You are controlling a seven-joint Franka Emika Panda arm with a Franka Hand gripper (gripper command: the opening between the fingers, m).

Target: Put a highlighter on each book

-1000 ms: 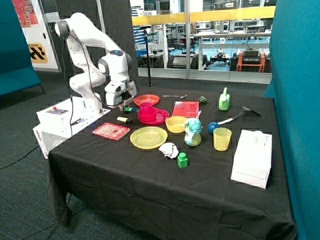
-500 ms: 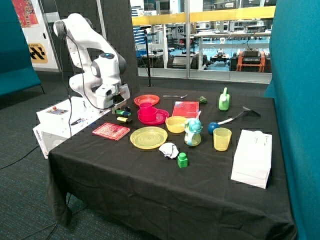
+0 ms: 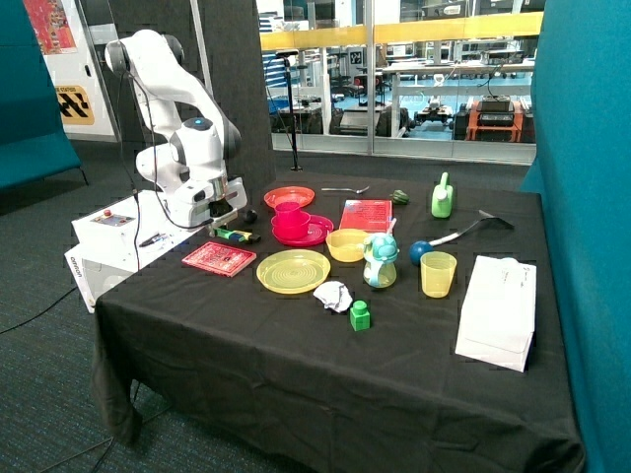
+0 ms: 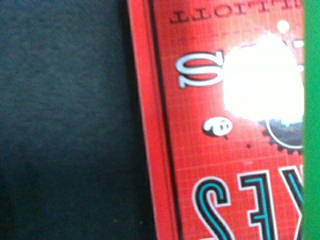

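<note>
Two red books lie on the black tablecloth: one (image 3: 219,258) near the table edge by the robot base, the other (image 3: 366,214) farther back beside the yellow bowl. My gripper (image 3: 225,228) hangs low just behind the nearer book, shut on a green highlighter (image 3: 231,235). A yellow highlighter (image 3: 247,237) lies on the cloth right beside it. In the wrist view the nearer book's red cover (image 4: 225,150) fills much of the frame, its edge running along the bare cloth (image 4: 70,120). A strip of the green highlighter (image 4: 312,120) shows at the side.
Stacked red plates with a pink cup (image 3: 294,223) and an orange plate (image 3: 289,197) stand to the right of the gripper. A yellow plate (image 3: 293,271), yellow bowl (image 3: 347,244), crumpled paper (image 3: 333,295), green block (image 3: 360,315), yellow cup (image 3: 438,274) and white bag (image 3: 498,310) fill the middle and far side.
The gripper has moved from beside the red plates toward the nearer book and come down, carrying the green highlighter with it. The yellow highlighter and both books have stayed put.
</note>
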